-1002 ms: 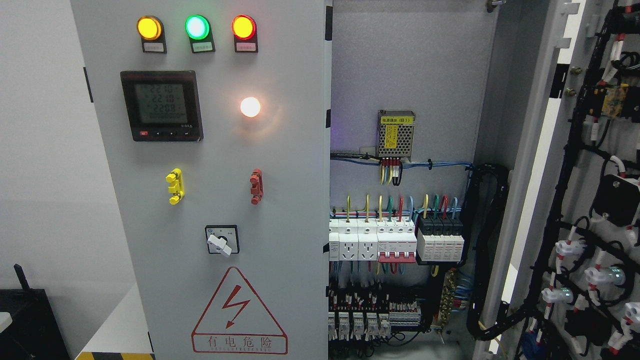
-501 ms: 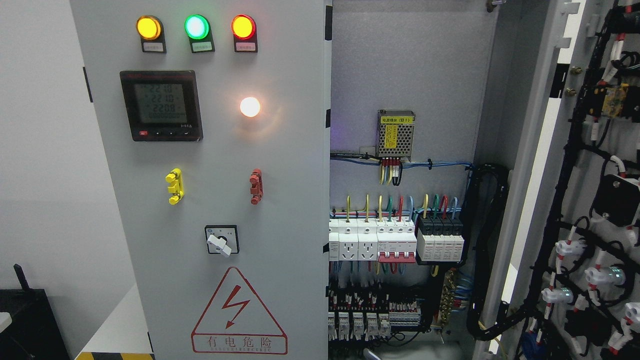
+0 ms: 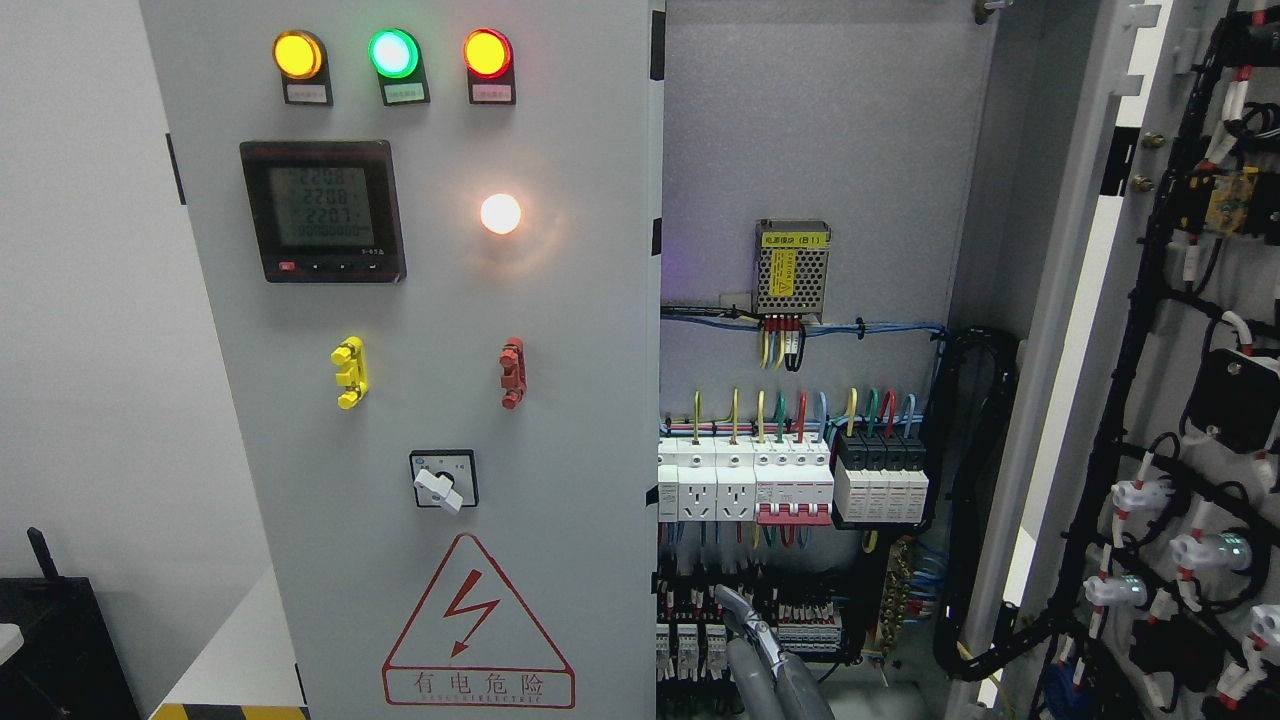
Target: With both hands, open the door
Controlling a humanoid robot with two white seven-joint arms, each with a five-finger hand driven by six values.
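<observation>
The left door of the grey cabinet is sitting closed, its right edge running straight down the middle of the head view. The right door is standing swung wide open at the far right, showing its inner face, with its top, bottom and right side running out of the picture. Between the two door edges the cabinet interior is lying open. Into this gap the right hand is coming up from the bottom edge, just right of the closed door's edge. Its grey fingers are stretching upward, loose and grasping nothing, their tips lying in front of the lowest row of terminals. The palm and arm are cut off below. The left hand is out of view. On the closed door a triangle warning sign is reading "有电危险". Above it are sitting a rotary switch, a yellow handle, a red handle, a glowing white lamp and a digital meter whose digits are too faint to read surely. Yellow, green and red lamps are glowing along the top; their small labels are unreadable. Inside, a meshed power supply is carrying a yellow label ending "(B1)", above a row of white breakers. A thick black cable bundle is looping toward the open door. At the lower left a black box is partly cropped.
</observation>
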